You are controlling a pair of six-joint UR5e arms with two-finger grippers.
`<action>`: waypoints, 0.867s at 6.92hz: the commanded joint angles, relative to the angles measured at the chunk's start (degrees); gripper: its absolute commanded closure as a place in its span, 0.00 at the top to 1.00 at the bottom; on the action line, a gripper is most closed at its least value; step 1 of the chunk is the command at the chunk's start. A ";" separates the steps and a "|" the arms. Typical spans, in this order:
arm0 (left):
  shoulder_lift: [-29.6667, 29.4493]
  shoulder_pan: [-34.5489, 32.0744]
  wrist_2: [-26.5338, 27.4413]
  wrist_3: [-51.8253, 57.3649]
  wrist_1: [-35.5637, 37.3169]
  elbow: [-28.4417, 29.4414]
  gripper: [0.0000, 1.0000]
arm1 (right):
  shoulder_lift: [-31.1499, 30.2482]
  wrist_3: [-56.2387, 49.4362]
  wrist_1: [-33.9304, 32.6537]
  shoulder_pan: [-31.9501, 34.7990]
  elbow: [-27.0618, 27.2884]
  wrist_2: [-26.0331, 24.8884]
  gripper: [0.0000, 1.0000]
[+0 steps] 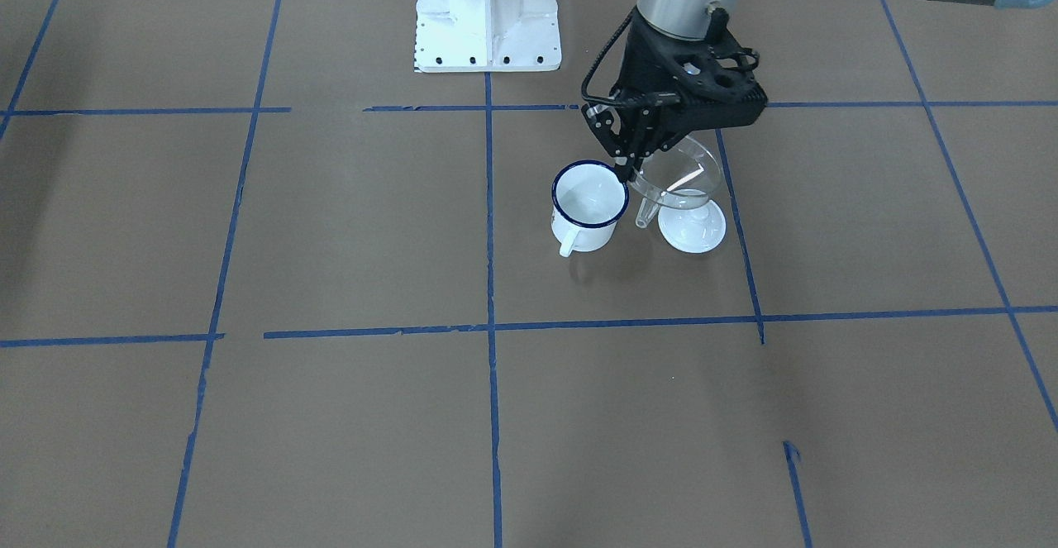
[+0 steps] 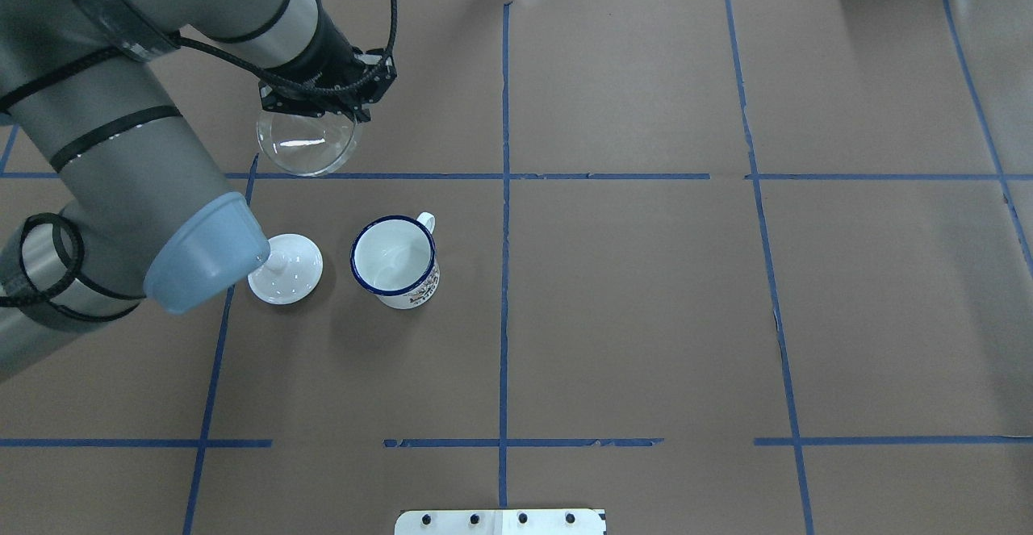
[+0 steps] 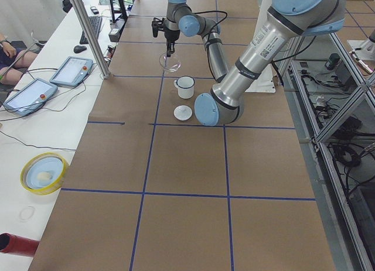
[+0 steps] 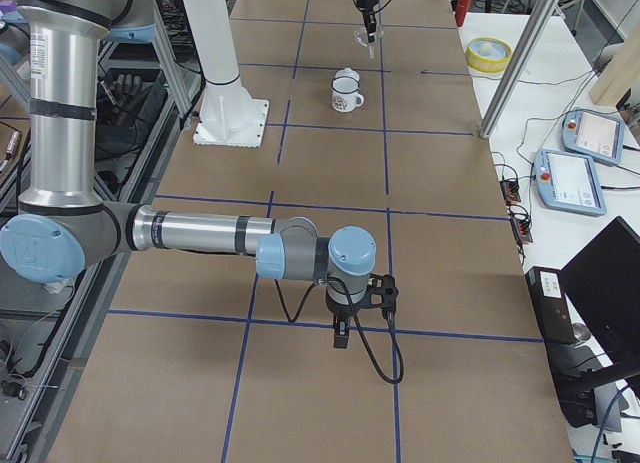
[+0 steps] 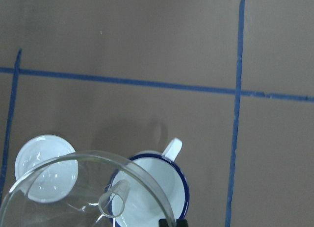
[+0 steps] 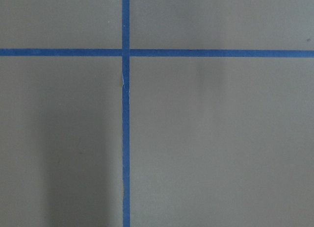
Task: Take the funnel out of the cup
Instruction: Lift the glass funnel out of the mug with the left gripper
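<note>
My left gripper (image 1: 626, 168) is shut on the rim of the clear funnel (image 1: 678, 180) and holds it in the air, tilted, with its spout (image 1: 645, 213) free. The funnel hangs beside and above the white cup with a dark blue rim (image 1: 588, 201), outside it. In the overhead view the funnel (image 2: 307, 144) is beyond and to the left of the cup (image 2: 394, 259). The left wrist view shows the funnel rim (image 5: 73, 161) and spout (image 5: 114, 200) in front of the cup (image 5: 162, 183). My right gripper (image 4: 342, 333) shows only in the exterior right view; it is open.
A round white lid with a knob (image 2: 285, 269) lies on the table left of the cup, partly under my left arm's elbow (image 2: 202, 252). The white robot base (image 1: 486, 15) stands at the table's edge. Blue tape lines cross the brown table.
</note>
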 commanded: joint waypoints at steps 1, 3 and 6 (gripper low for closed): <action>3.67 -2.02 8.00 -12.64 -18.44 7.62 0.00 | 0.00 0.00 0.00 0.00 -0.09 0.00 1.00; 3.77 -1.67 16.34 -22.82 -29.33 17.18 0.00 | 0.00 0.00 0.00 0.00 0.00 0.00 1.00; 4.03 5.08 36.62 -34.01 -46.41 31.97 0.00 | 0.00 0.00 0.00 0.00 0.00 0.00 1.00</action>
